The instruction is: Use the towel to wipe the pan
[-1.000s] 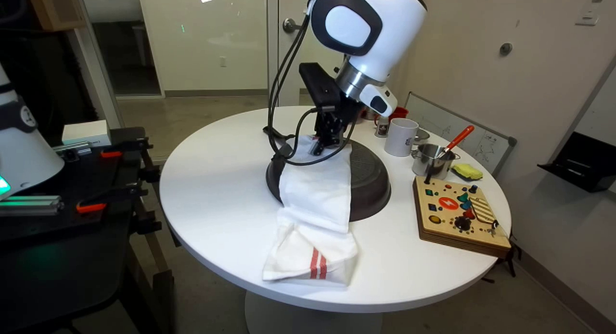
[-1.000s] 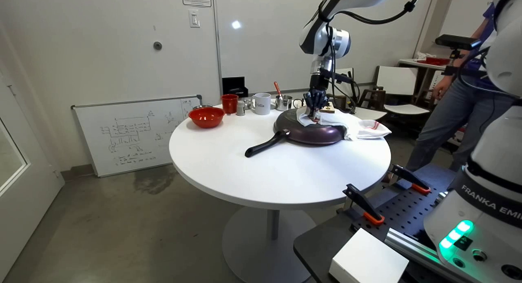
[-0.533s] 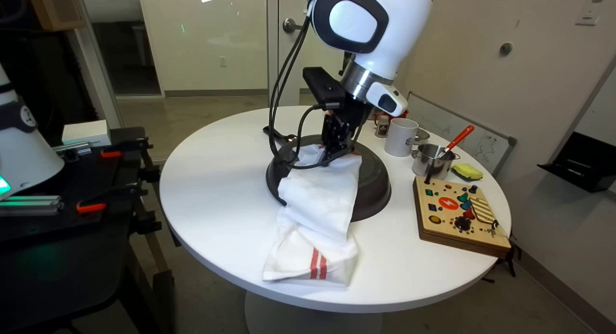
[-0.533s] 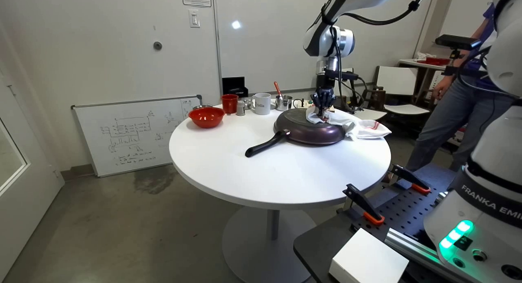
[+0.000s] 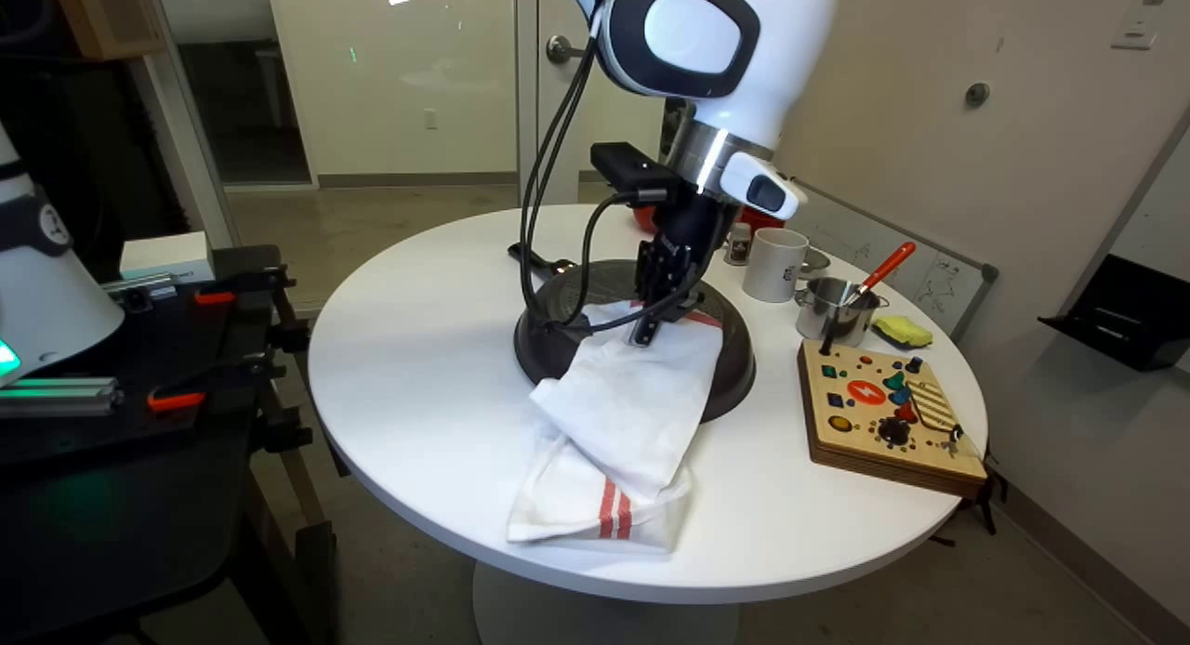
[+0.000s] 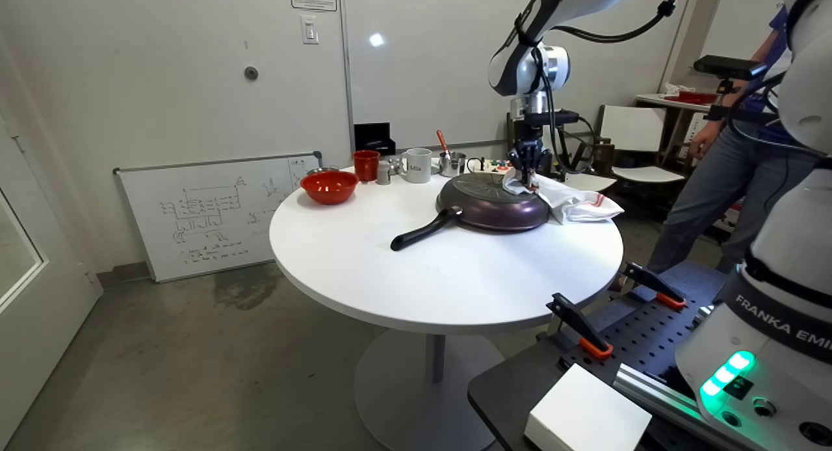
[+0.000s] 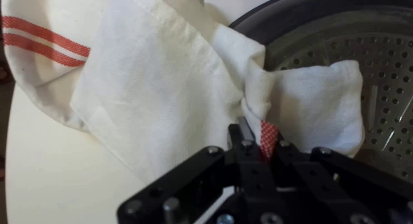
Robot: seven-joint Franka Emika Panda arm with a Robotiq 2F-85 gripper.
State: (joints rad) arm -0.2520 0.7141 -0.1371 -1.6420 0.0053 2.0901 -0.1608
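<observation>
Off-white walls (image 6: 195,100) are seen in both exterior views, with a whiteboard (image 6: 218,220) of handwritten notes leaned against one of them; a grey floor (image 6: 195,353) is spread below, and in an exterior view a person (image 6: 695,184) is partly hidden behind the robot's base (image 6: 754,301). A round white surface (image 5: 409,348) is carried on a central pedestal (image 6: 439,360). On it the pan (image 6: 500,210) is laid upside down, its black handle (image 6: 422,232) stretched out to one side, and over its upturned bottom and rim the towel (image 5: 632,413) is draped, the red-striped end folded on the surface near the edge. Elsewhere a wooden board (image 5: 869,420) fitted with knobs, a red bowl (image 6: 329,187), a metal pot (image 5: 823,322), a white mug (image 5: 773,266) and a yellow-green sponge (image 5: 902,331) are set out. Near its other end the towel is pinched between the fingers (image 7: 240,137), which are clamped together on it over the pan. Compared with a second ago, the fingers have been drawn across the pan toward the striped end; more of the pan's bottom has been uncovered on the handle side, the slack cloth has been pushed down into an overlapping fold with one corner turned outward, and more of a red band at the held end has been brought into sight. The pan and the striped end are found where they were.
</observation>
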